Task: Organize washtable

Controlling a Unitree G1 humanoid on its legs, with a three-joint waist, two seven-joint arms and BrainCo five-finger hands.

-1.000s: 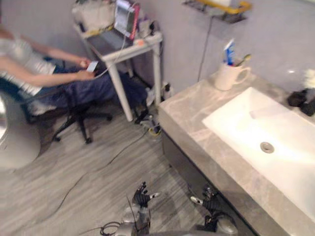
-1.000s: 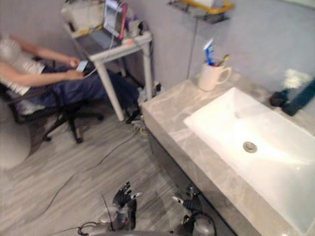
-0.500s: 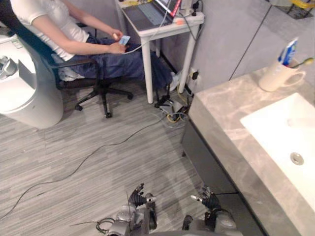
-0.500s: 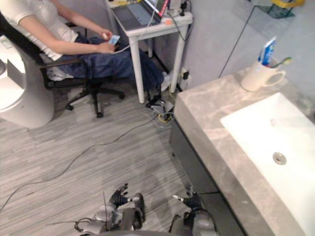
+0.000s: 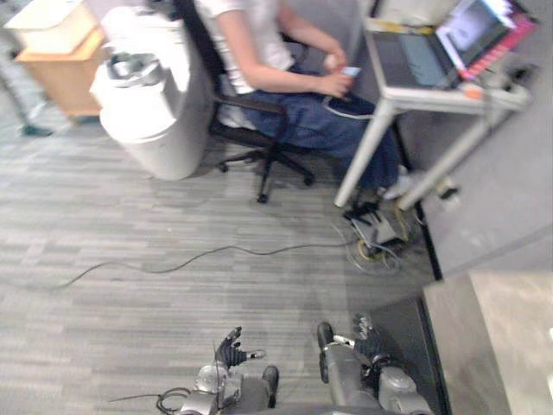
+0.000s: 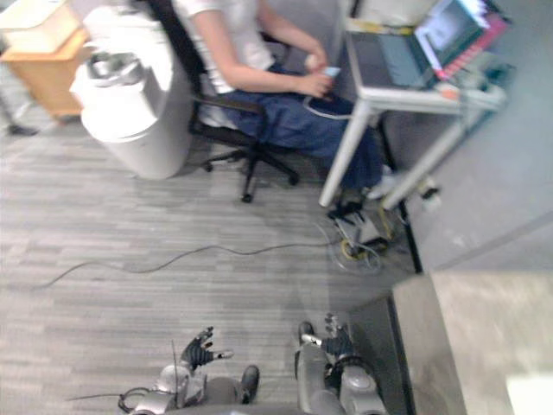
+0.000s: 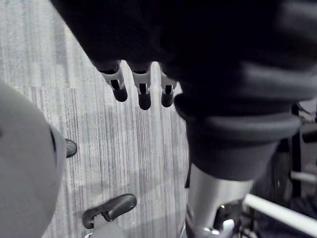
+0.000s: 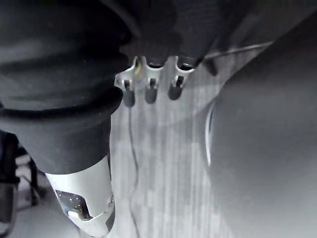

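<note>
The grey marble washtable shows just its near corner at the lower right, with nothing on the part I see. My left hand hangs low over the grey floor, fingers relaxed and spread, holding nothing. My right hand hangs beside it, close to the dark front of the washtable cabinet, also open and empty. In the wrist views the left hand's fingers and the right hand's fingers point at bare floor.
A person sits on a black office chair at a white desk with a laptop. A white toilet and a wooden cabinet stand at the back left. A cable and power strip lie on the floor.
The camera has swung left, away from the basin, so the sink and the mug have left the picture. Both hands still hang low and empty.
</note>
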